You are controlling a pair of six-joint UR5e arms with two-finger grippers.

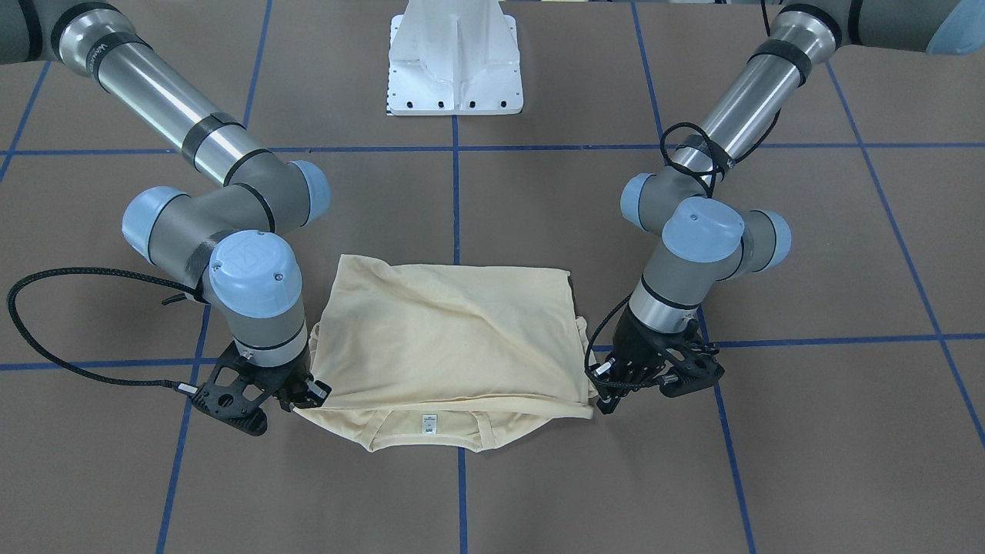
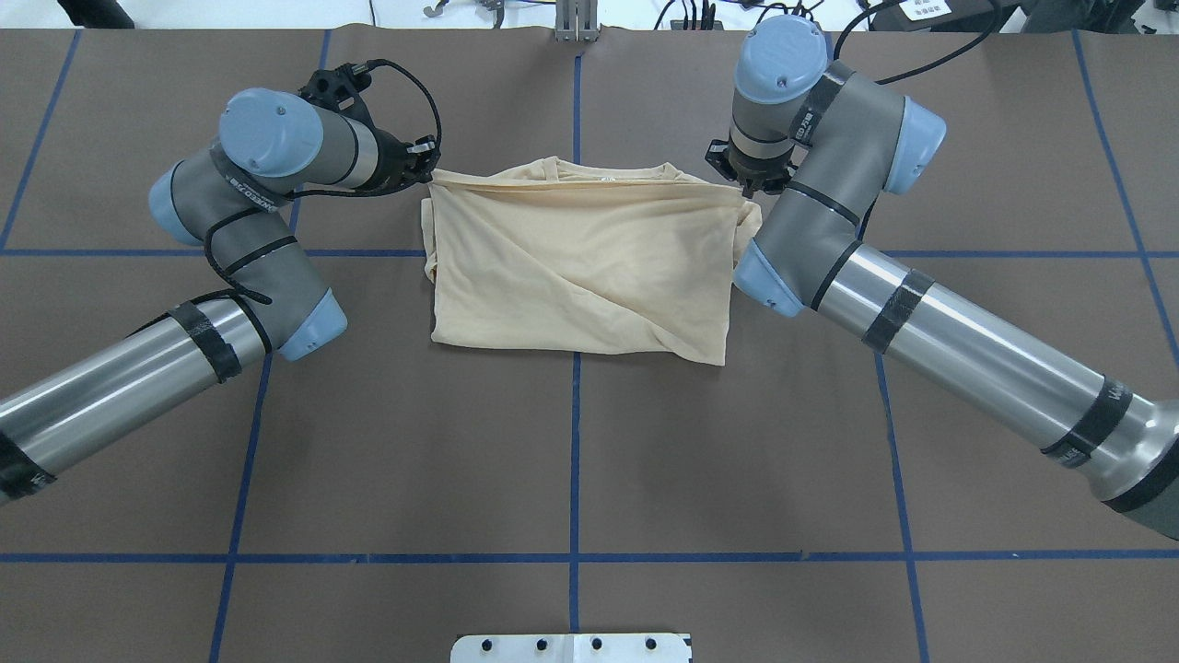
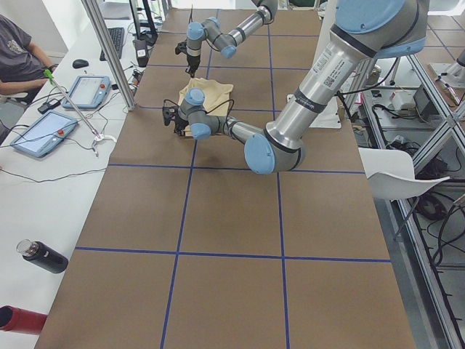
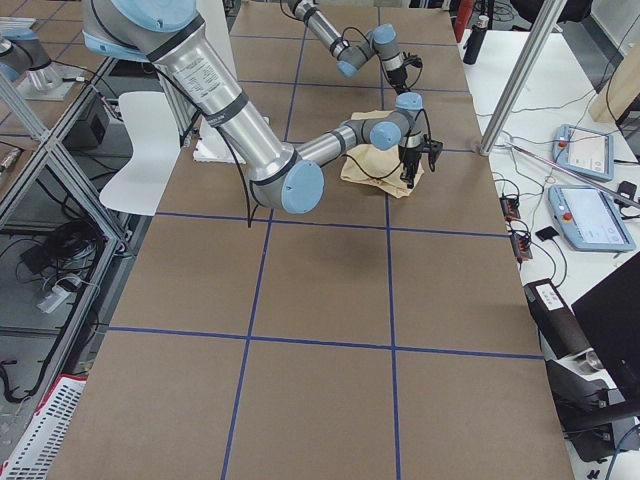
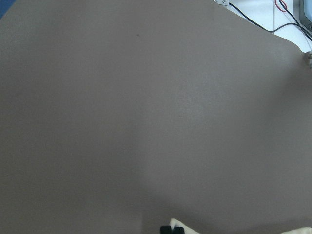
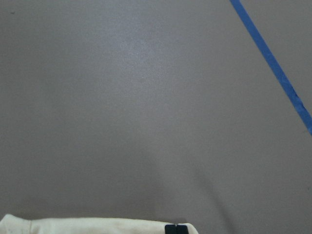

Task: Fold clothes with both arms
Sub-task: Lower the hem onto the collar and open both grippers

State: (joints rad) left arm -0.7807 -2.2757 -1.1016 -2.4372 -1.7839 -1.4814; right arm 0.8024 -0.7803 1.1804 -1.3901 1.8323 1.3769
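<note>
While the cream T-shirt [image 1: 454, 338] is lying folded over on the brown table [image 1: 539, 485], its collar [image 1: 400, 444] and white neck label [image 1: 429, 422] are peeking out nearest the front-facing camera. Just behind, the right gripper [image 1: 314, 393] is pinching one corner of the folded layer and the left gripper [image 1: 602, 395] is pinching the other. Farthest back, the white pedestal [image 1: 455, 73] is standing.

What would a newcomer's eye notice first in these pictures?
The pale cream T-shirt, folded, lies in the middle of the brown table. The left end effector and the right end effector sit at its two corners on the collar side.
</note>
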